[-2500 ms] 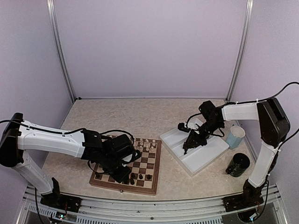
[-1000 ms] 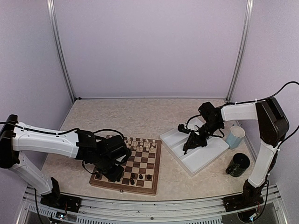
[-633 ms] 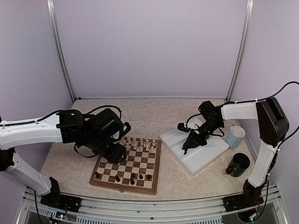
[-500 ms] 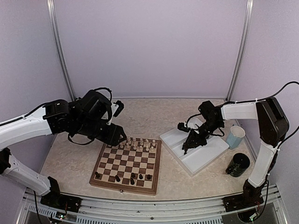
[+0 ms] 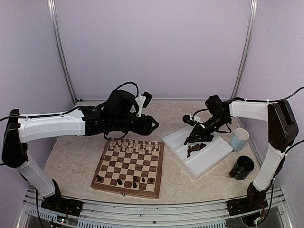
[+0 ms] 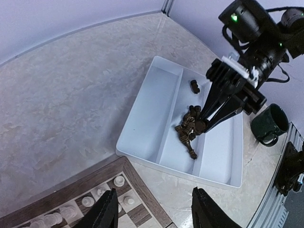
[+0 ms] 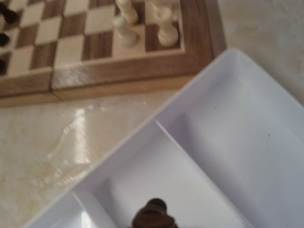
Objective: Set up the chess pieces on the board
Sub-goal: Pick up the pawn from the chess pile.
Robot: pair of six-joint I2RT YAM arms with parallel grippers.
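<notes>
- Looking down from above, the left claw (image 5: 154, 124) hangs over the far edge of the board (image 5: 127, 164), fingers apart and empty. The square wooden board, checkered light and dark brown, lies on a speckled stone-look table (image 5: 156, 111). Cream pieces (image 5: 133, 145) line its far side, and a few dark pieces (image 5: 134, 179) dot the near side.
- To the right, the right claw (image 5: 191, 138) dips into a white plastic tray (image 5: 213, 154). A pale cup (image 5: 240, 138) and a dark mug (image 5: 242, 167) stand beyond it.
- Left wrist view: two black fingers (image 6: 107, 211) frame the bottom edge, wide apart with nothing between. Low walls split the smooth tray into compartments. More dark pieces (image 6: 187, 133), small turned figures, sit heaped in what looks like the middle one. The right claw's tips are pinched together on a rounded dark piece (image 6: 200, 126) at the heap's top.
- Right wrist view: the knobbed top of that dark piece (image 7: 152, 216) shows at the bottom edge, above the tray floor. The claw's own fingers are out of frame. The board's wooden rim and four cream pieces cross the top.
- To do this step well, I judge:
  - Lift the piece straight up, clear of the heap and tray wall, before swinging across.
  - Set it upright in the middle of an empty near-side square.
  - Release gently, because the pieces look small, glossy and easy to tip.
</notes>
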